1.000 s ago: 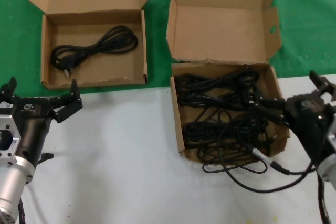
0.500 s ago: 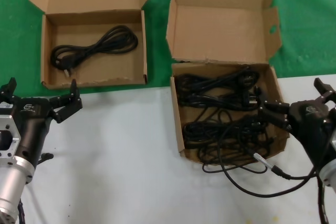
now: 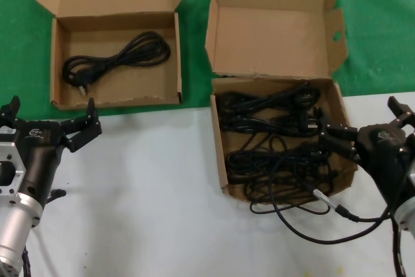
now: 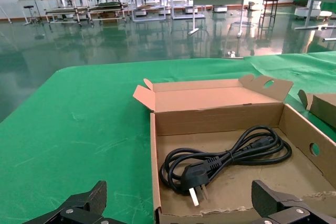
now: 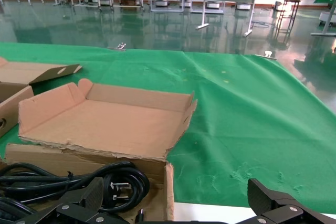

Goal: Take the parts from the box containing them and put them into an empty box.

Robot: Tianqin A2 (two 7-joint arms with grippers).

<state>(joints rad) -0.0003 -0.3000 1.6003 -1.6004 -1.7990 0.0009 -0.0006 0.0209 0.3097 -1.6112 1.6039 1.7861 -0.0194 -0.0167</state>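
Tabletop [image 3: 149,180]: white sheet in front, green cloth behind, a workshop hall beyond.
Source box [image 3: 224,160]: set to the robot's right; the cords [image 3: 272,154] are heaped inside, tangled.
Receiving box [image 3: 55,63]: set to the left; one cord [image 3: 117,58] is already laid in it.
Right claw [image 3: 366,128]: spread wide, empty, at the source box's outer wall.
Left claw [image 3: 48,116]: spread wide, empty, parked before the receiving box.
Silver-tipped lead [image 3: 324,215]: spilled over the torn front wall.
Risk: several bundles, or the lead, may be dragged out together because of the tangle.
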